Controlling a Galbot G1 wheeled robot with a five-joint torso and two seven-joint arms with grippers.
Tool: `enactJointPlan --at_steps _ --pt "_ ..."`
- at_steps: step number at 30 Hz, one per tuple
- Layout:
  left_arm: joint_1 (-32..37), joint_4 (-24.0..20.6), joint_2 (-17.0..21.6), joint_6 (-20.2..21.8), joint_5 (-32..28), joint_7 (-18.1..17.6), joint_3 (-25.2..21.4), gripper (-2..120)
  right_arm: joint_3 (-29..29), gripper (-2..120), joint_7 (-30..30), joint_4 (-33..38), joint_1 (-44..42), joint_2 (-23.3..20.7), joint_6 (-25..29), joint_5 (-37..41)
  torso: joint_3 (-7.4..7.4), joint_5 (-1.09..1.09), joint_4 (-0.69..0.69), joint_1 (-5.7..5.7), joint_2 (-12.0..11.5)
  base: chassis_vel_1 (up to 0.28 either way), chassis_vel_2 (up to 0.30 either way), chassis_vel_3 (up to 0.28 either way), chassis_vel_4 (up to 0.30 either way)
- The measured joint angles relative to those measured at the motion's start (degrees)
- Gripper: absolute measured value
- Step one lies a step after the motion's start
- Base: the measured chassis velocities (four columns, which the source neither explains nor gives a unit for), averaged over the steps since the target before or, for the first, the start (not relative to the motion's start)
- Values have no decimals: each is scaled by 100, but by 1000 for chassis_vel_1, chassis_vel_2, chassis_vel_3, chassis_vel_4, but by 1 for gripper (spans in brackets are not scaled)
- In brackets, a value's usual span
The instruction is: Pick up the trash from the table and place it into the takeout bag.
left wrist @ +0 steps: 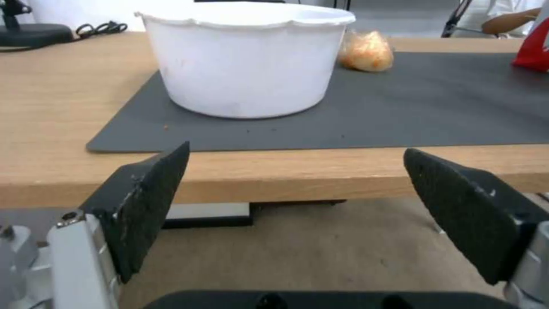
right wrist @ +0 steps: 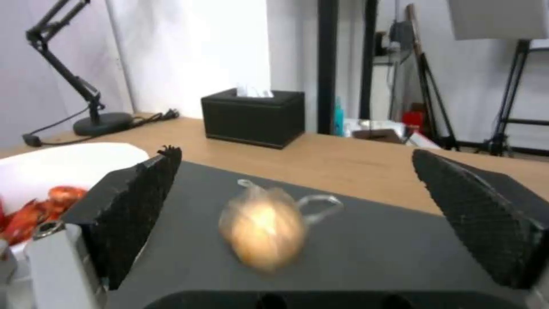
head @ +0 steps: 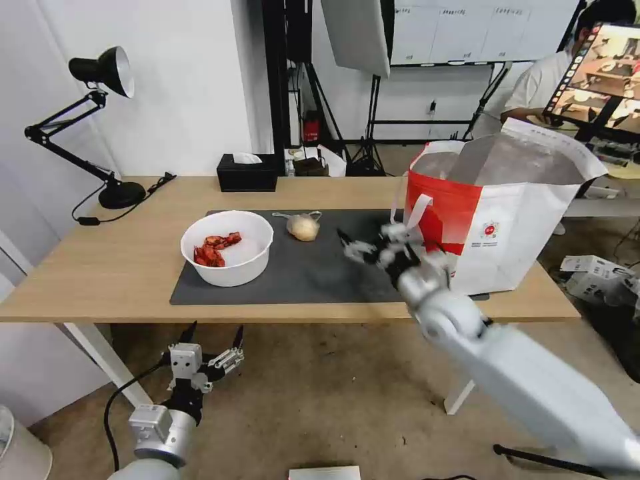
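- Right end effector [head: 363, 248] hovers released over the dark grey mat [head: 320, 267], between the takeout bag [head: 497, 213] and the knotted bag of beige food [head: 303, 227].
- White bowl with red shellfish scraps [head: 227, 247] sits on the mat's left part.
- Left end effector [head: 213, 343] hangs released below the tabletop [head: 120, 267] edge.

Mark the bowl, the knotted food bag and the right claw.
bowl [head: 230, 263]: head view, front outer wall.
knotted food bag [right wrist: 264, 229]: right wrist view, bulging middle.
right claw [head: 363, 248]: head view, gap between open fingertips.
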Motion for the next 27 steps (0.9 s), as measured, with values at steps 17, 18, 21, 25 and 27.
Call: enactJointPlan --at_steps 17,18,21,25,27 --pt "-6 87 -48 -32 -1 -3 -33 100 -548 100 -424 -3320 1609 2100 -858 -243 -1 2 0 -1 0 0 0 0 0" --pt "-5 87 -50 -33 -1 -3 -28 100 -539 100 -468 -3444 1670 2186 -976 -289 -1 2 0 -1 0 0 0 0 0" --pt "-5 87 -52 -34 0 -5 -25 100 -534 100 -546 -3649 1783 2314 -1212 -406 -2 3 -1 -2 1 0 0 0 0" --pt "-4 84 -49 -34 0 -5 -28 100 -530 100 -565 -3856 1907 2454 -1695 -600 -1 3 -1 -2 1 0 0 0 0" --pt "-3 84 -43 -37 0 -5 -29 100 -528 100 -563 -3973 1936 2532 -1888 -725 -2 3 -1 -2 1 0 0 0 0"
